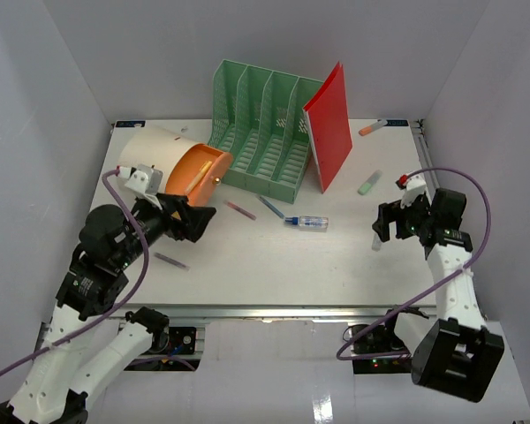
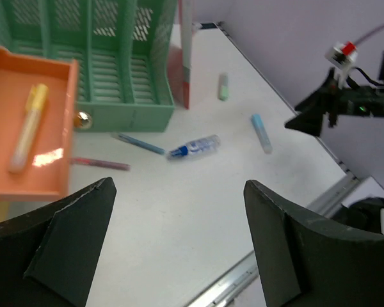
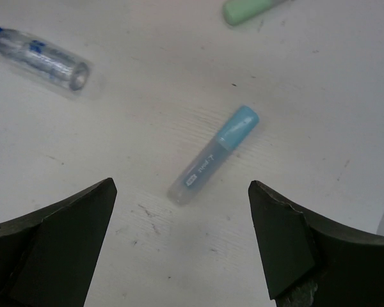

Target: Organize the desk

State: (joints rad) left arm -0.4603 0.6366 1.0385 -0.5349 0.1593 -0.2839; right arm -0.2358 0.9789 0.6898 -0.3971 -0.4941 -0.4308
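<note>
Right arm's jaws, spread wide, hover over a blue-capped marker (image 3: 212, 155) on the right side of the bench (image 3: 320, 77), its long axis slanting across their gap; left arm's jaws, also apart, are farther off.

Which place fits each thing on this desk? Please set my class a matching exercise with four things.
Things:
1 red folder
2 yellow highlighter
3 light-blue marker
4 orange marker

Places:
A in the orange tray
B on the desk, below the open right gripper
C leaning against the green file rack
D near the far right corner

Pairs: 1-C, 2-A, 3-B, 4-D
</note>
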